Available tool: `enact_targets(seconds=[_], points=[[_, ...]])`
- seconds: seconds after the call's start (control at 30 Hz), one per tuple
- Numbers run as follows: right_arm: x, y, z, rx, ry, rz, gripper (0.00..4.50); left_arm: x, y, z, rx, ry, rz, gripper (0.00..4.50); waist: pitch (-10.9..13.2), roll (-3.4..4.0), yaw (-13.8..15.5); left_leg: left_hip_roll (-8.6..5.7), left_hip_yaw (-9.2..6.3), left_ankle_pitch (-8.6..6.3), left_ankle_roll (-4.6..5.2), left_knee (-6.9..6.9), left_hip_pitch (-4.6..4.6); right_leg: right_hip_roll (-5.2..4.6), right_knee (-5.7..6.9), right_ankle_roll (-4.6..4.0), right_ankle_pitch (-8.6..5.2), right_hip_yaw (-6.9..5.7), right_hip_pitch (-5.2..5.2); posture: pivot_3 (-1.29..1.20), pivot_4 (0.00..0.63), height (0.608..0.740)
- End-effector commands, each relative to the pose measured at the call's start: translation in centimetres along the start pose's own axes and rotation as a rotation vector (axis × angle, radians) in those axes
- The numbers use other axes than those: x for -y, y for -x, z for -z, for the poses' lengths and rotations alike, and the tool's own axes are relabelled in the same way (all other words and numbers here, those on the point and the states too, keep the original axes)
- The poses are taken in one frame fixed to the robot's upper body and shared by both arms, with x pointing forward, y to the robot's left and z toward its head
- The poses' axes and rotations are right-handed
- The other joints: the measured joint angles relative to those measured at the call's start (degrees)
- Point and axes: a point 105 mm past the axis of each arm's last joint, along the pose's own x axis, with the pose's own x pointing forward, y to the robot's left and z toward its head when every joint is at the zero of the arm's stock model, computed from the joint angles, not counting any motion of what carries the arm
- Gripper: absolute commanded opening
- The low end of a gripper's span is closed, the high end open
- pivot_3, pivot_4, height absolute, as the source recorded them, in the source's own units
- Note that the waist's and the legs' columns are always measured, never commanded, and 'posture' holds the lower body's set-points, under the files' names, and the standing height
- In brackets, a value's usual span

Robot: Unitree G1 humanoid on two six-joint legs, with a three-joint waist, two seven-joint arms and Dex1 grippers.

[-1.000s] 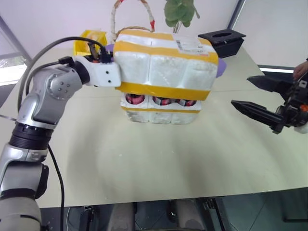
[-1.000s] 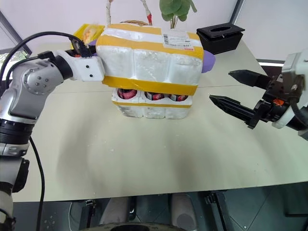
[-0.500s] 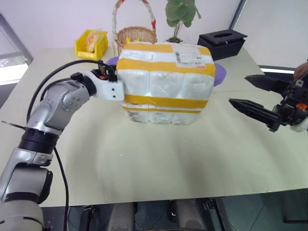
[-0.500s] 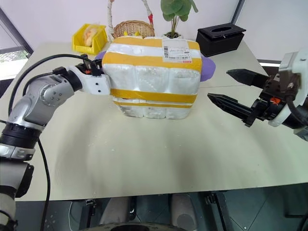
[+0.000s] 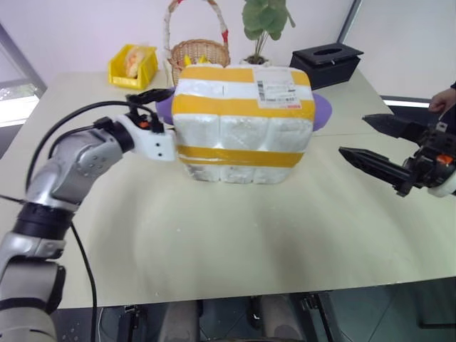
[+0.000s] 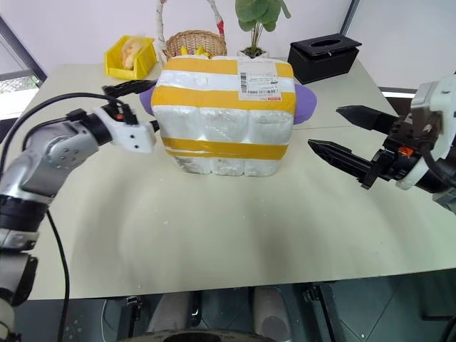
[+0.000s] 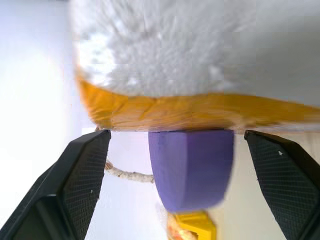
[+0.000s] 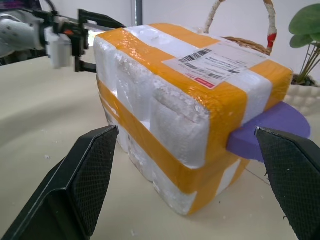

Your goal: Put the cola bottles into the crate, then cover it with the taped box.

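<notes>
The pale tabletop [image 5: 235, 242] is bare in its near half. At mid-depth, to the right, the right gripper [image 5: 374, 142] hangs above the surface with its jaws wide apart, holding nothing, pointing toward the taped box [image 5: 244, 125] and well apart from it. At mid-depth on the left, the left gripper [image 6: 135, 107] sits just beside the box's left end — its jaws stand apart too, one finger [image 6: 127, 87] reaching along the box's upper left corner near the purple flap [image 6: 146, 100], and in the left wrist view the black fingers [image 7: 75, 185] spread to either side of that flap with nothing clamped between them.

The taped box stands upright at the middle of the tabletop, its yellow bands running round it and the white shipping label [image 6: 258, 78] on top. It sits square over the crate [image 6: 217, 165], whose white base with a yellow band shows as the lowest layer; the cola bottles are hidden inside.

Behind the box — a wicker basket [image 5: 199, 50], a yellow bin [image 5: 133, 64], a potted plant [image 5: 262, 21] and a black tissue box [image 5: 329, 60] along the far edge.
</notes>
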Motion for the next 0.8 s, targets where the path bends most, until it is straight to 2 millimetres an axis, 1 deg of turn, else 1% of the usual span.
enact_targets(seconds=[0.03,0.07,0.13,0.2,0.23,0.3,0.33,0.37,0.4,0.43,0.5,0.57,0.6,0.67,0.73,0.8], points=[[0.2,0.5,-0.8,0.025,0.033,0.013,4.50,-1.3,2.8,-1.2,0.094,0.069,0.016,4.46,0.0,0.01,-0.1,0.00,0.01,0.00,0.00,0.00,0.03,0.00,0.01,-0.07,-0.04,0.00,0.02,0.00,0.150,0.740],[0.3,0.4,-0.7,0.023,0.031,0.012,4.50,-0.6,3.7,-1.6,0.123,0.069,0.069,4.46,0.0,0.01,-0.1,0.01,0.03,0.00,0.00,0.00,0.05,0.00,0.01,-0.13,-0.07,0.03,0.02,0.00,0.150,0.740],[0.5,0.4,-0.5,0.020,0.028,0.013,4.50,1.0,5.3,-1.4,0.123,0.099,0.182,4.46,0.0,0.02,-0.1,0.02,0.04,0.00,0.00,-0.01,0.07,-0.01,0.00,-0.16,-0.08,0.03,0.03,0.00,0.150,0.740],[0.8,0.5,-0.5,0.016,0.026,0.014,4.50,2.1,6.6,-0.9,0.104,0.193,0.276,4.46,0.0,0.02,0.0,0.02,0.09,0.00,0.00,-0.01,0.12,-0.03,0.00,-0.18,-0.09,0.04,0.05,0.00,0.150,0.740],[1.0,0.6,-0.4,0.011,0.024,0.015,4.50,2.1,7.0,-0.5,0.083,0.302,0.295,4.46,0.0,0.02,0.1,0.02,0.09,0.00,0.00,-0.01,0.12,-0.03,-0.02,-0.19,-0.09,0.04,0.05,0.00,0.150,0.740],[1.3,0.7,-0.1,-0.004,0.021,0.016,4.50,1.8,7.4,0.3,0.048,0.540,0.318,4.46,0.0,0.02,0.3,0.03,0.09,0.00,-0.01,0.01,0.10,-0.03,-0.01,-0.20,-0.09,0.03,0.07,0.00,0.150,0.740],[1.4,0.7,0.0,-0.011,0.021,0.014,4.50,1.7,7.5,0.4,0.051,0.658,0.330,4.46,0.0,0.02,0.3,0.05,0.09,0.00,-0.01,0.01,0.07,-0.03,-0.02,-0.20,-0.09,0.03,0.08,0.00,0.150,0.740],[1.4,0.7,0.1,-0.015,0.021,0.012,4.50,1.5,7.6,0.4,0.057,0.728,0.341,4.46,0.0,0.02,0.2,0.05,0.10,0.01,-0.01,0.02,0.06,-0.03,-0.02,-0.19,-0.10,0.03,0.09,0.00,0.150,0.740],[1.4,0.8,0.2,-0.020,0.017,0.007,4.50,1.0,7.6,0.3,0.073,0.858,0.344,4.46,0.0,0.02,0.1,0.05,0.11,0.01,-0.01,0.03,0.06,-0.04,-0.03,-0.17,-0.11,0.04,0.10,0.00,0.150,0.740],[1.3,0.8,0.3,-0.024,0.012,0.003,4.50,0.2,7.5,-0.1,0.128,0.974,0.347,4.46,0.0,0.01,0.1,0.05,0.12,0.01,-0.01,0.03,0.07,-0.04,-0.03,-0.17,-0.11,0.04,0.10,0.00,0.150,0.740],[1.2,0.9,0.6,-0.035,0.005,-0.005,4.50,-1.5,7.1,-0.6,0.212,1.172,0.340,4.46,0.0,0.01,0.2,0.04,0.09,0.01,-0.01,0.03,0.04,-0.02,-0.03,-0.14,-0.13,0.03,0.10,0.00,0.150,0.740],[1.2,1.0,0.8,-0.044,0.005,-0.008,4.50,-2.4,7.0,-0.8,0.254,1.292,0.352,4.46,0.0,0.01,0.0,0.04,0.07,0.01,-0.01,0.02,0.01,0.01,-0.04,-0.14,-0.12,0.03,0.10,0.00,0.150,0.740],[1.1,1.0,0.9,-0.048,0.001,-0.012,4.50,-2.8,7.0,-1.2,0.291,1.344,0.387,4.46,0.0,0.01,0.0,0.03,0.08,0.01,-0.01,0.02,0.01,0.01,-0.04,-0.11,-0.14,0.04,0.10,0.00,0.150,0.740],[0.9,1.1,1.2,-0.058,-0.010,-0.016,4.50,-2.7,7.0,-2.1,0.335,1.365,0.486,4.46,0.0,0.01,-0.3,0.02,0.08,0.01,0.00,-0.02,0.03,0.02,-0.04,-0.08,-0.16,0.05,0.10,0.00,0.150,0.740],[0.7,1.2,1.4,-0.063,-0.016,-0.018,4.50,-2.2,7.0,-2.3,0.320,1.376,0.556,4.46,0.0,0.02,-0.3,0.02,0.08,0.01,0.00,-0.06,0.04,0.04,-0.03,-0.08,-0.17,0.05,0.09,0.00,0.150,0.740],[0.6,1.2,1.4,-0.064,-0.017,-0.018,4.50,-2.1,7.0,-2.4,0.311,1.391,0.586,4.46,0.0,0.01,-0.3,0.02,0.07,0.01,0.00,-0.07,0.07,0.05,-0.03,-0.09,-0.17,0.05,0.09,0.00,0.150,0.740]])
